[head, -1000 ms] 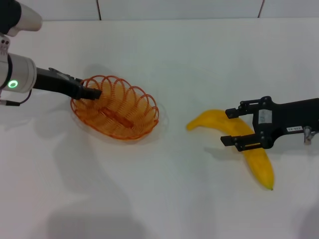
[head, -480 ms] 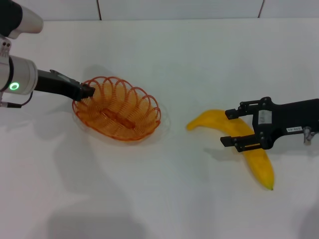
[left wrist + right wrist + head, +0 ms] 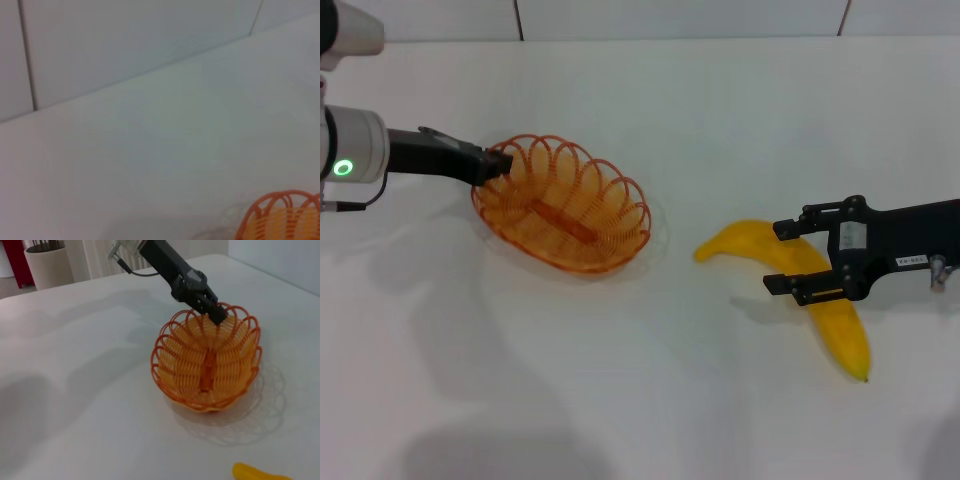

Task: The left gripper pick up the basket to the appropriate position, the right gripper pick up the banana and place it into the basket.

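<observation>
On the white table [image 3: 720, 110], the orange wire basket [image 3: 563, 206] sits well to the left of the banana [image 3: 820, 290]. At the basket's far-left rim, the left gripper [image 3: 492, 165] is clamped on the scalloped wire, and the basket is tipped up slightly on that side, its shadow showing below it in the right wrist view. Just right of the basket's side of the table, the right gripper [image 3: 785, 256] hovers above the banana's middle with its fingers spread, not squeezing it.
</observation>
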